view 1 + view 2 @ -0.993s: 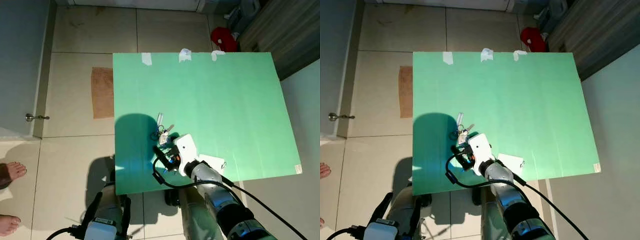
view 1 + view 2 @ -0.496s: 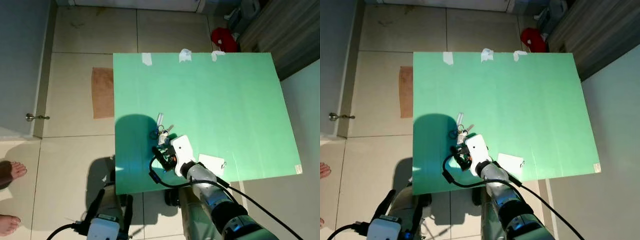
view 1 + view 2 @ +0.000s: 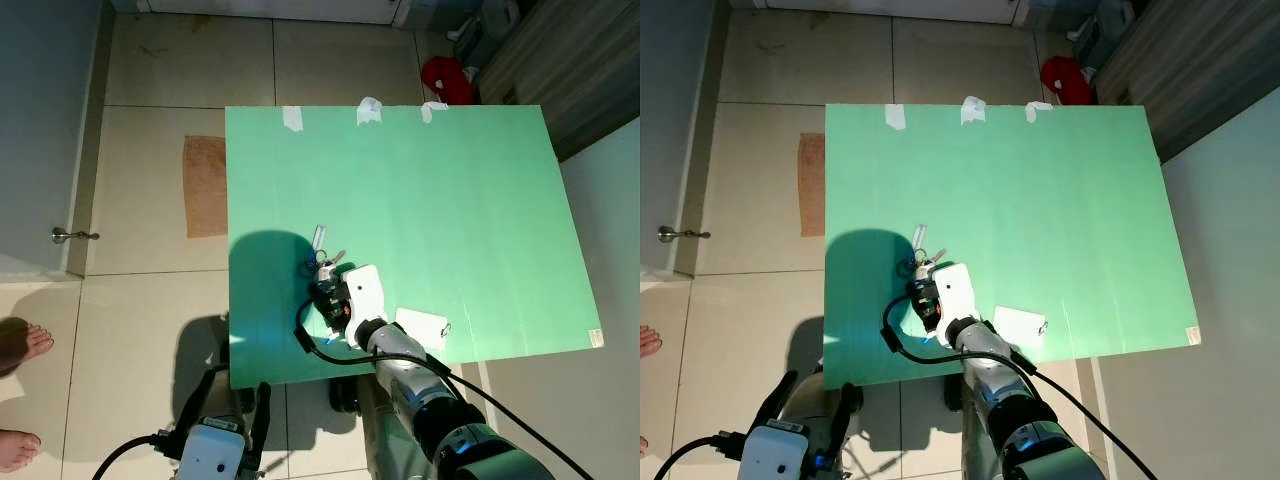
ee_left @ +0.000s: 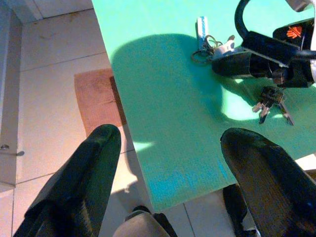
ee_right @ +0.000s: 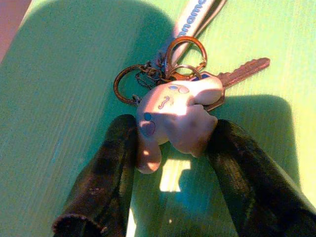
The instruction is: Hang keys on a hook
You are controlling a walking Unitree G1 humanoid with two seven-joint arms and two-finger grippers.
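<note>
A bunch of keys (image 3: 322, 262) lies on the green table (image 3: 450, 220), near its front left corner, in the edge of a round shadow. It has a white plush charm (image 5: 173, 113), brass rings, a brass key and a white strap. My right gripper (image 3: 325, 288) is held low over the bunch. It is open, with one black finger on each side of the charm (image 5: 170, 163). My left gripper (image 3: 225, 405) hangs open in front of the table's front edge, over the floor (image 4: 170, 148).
A small white card (image 3: 422, 328) lies on the table right of my right wrist. Tape tabs (image 3: 370, 110) mark the far edge. Tiled floor surrounds the table, with a brown mat (image 3: 205, 185), a metal door handle (image 3: 72, 235) and a person's bare feet (image 3: 20, 345) at left.
My right gripper has moved only slightly over the keys, and its fingers now flank the charm. The keys have not moved.
</note>
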